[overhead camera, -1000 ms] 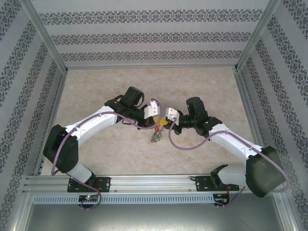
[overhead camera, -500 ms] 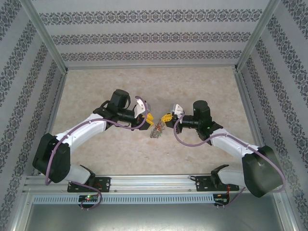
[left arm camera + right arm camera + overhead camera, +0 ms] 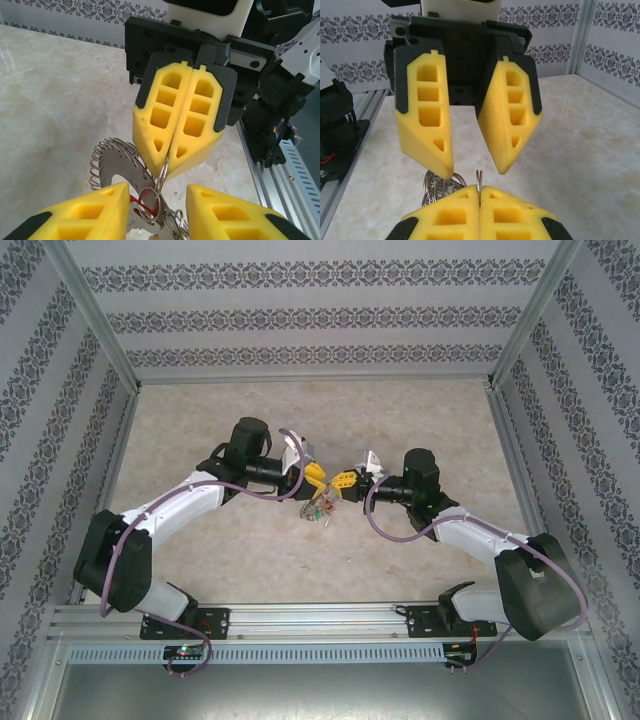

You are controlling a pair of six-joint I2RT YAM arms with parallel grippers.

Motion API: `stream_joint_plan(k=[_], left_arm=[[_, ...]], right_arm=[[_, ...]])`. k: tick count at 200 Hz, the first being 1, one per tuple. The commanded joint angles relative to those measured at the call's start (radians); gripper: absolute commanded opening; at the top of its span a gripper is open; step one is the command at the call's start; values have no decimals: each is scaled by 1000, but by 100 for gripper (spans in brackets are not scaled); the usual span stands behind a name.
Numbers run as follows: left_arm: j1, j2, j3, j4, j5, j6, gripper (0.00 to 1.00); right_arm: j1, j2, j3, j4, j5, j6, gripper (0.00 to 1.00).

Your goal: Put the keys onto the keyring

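And the left pincer lets go! Its yellow fingers now stand partly apart, one on either side of the keyring, gripping nothing. A second ago it was all but shut and huddled right over the bunch. Since then it has spread and drawn back a little from the keyring.

The right pincer is doing the holding. It is clamped fully shut on a thin wire loop at the top of the keyring, and the fringed hoop dangles beneath it over the desk. From overhead, the keyring also sits slightly higher than it did a second ago.

A sliver of a red key tag shows just below the hoop. The other keys I cannot make out.

What it means — one arm now steadies the keyring alone, and the freed left one looks ready to fetch a key or take a new grip. Whether the red key is already threaded on is too small to tell.
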State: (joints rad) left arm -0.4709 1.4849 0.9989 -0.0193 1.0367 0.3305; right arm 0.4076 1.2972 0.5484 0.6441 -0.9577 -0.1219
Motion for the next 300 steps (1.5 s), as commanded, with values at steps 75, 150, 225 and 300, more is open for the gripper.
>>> stream_joint_plan(k=[75,150,225,300], left_arm=[[10,58,104,-170,66,145,28],[1,77,134,-253,83,203,20],[-14,58,147,-271,23,227,0],[-66,44,161,-357,-105,304,0]], right_arm=[[-6,11,16,72,-69,27,0],[-4,11,24,63,-59,31,0],[10,-10,59,-111,-33,-50,0],[63,-44,164,-595,125,-378,8]])
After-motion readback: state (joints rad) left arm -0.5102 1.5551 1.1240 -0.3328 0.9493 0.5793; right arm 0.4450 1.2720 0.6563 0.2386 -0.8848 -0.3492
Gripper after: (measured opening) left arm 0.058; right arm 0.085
